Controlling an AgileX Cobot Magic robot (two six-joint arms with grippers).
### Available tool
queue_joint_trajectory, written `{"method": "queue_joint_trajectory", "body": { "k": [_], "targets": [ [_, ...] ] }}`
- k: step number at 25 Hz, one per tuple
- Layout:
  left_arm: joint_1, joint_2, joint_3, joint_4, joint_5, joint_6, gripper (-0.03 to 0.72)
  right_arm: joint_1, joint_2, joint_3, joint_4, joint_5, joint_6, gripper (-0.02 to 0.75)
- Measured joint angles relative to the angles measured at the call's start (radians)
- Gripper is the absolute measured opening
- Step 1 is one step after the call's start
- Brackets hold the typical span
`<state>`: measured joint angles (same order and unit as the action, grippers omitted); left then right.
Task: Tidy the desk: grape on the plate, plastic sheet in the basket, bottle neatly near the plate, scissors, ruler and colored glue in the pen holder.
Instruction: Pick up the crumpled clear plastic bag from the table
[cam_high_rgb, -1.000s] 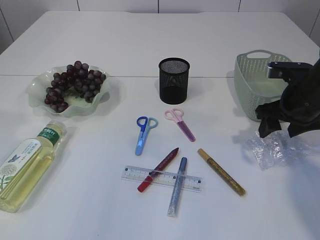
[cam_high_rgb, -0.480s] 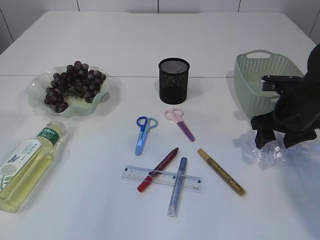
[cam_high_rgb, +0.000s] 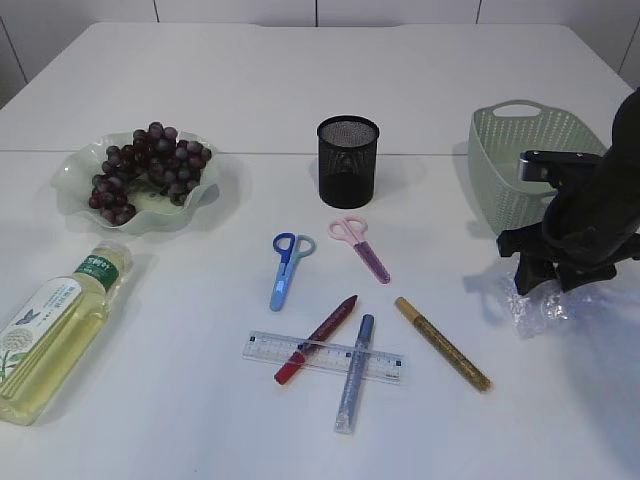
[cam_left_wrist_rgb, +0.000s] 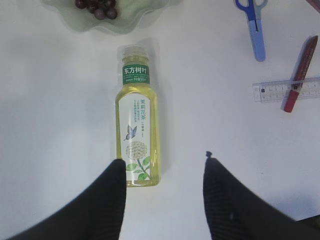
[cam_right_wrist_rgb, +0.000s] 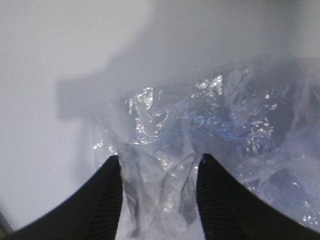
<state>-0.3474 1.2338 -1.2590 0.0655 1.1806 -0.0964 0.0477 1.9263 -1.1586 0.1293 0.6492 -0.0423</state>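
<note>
Spanning the scene, glossy white table, white tiled wall behind, right gripper jaws parted around crumpled plastic sheet, left gripper jaws spread, empty, above bottle

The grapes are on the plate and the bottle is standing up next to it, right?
Not quite. The grapes are on the plate, but the bottle is lying on its side next to it, not standing. The exterior view shows this.

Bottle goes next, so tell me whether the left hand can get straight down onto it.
Probably yes: the left hand is open right above the bottle's base, and nothing lies between them or against the bottle.
</note>
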Motion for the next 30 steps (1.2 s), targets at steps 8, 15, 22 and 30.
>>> {"method": "queue_joint_trajectory", "body": {
  "k": [8, 15, 22, 30],
  "targets": [
    [0.0, -0.029, 0.002, 0.015, 0.011, 0.0, 0.361, 0.0, 0.001, -0.002, 0.001, 0.004, 0.0, 0.093],
    [0.0, -0.046, 0.002, 0.028, 0.013, 0.0, 0.361, 0.0, 0.001, -0.002, 0.001, 0.046, 0.0, -0.003],
    [0.0, -0.046, 0.002, 0.031, 0.013, 0.0, 0.361, 0.0, -0.076, -0.002, 0.001, 0.106, 0.002, -0.003],
    [0.0, -0.046, 0.002, 0.031, 0.013, 0.0, 0.361, 0.0, -0.192, -0.002, -0.001, 0.241, 0.017, -0.003]
  ]
}}
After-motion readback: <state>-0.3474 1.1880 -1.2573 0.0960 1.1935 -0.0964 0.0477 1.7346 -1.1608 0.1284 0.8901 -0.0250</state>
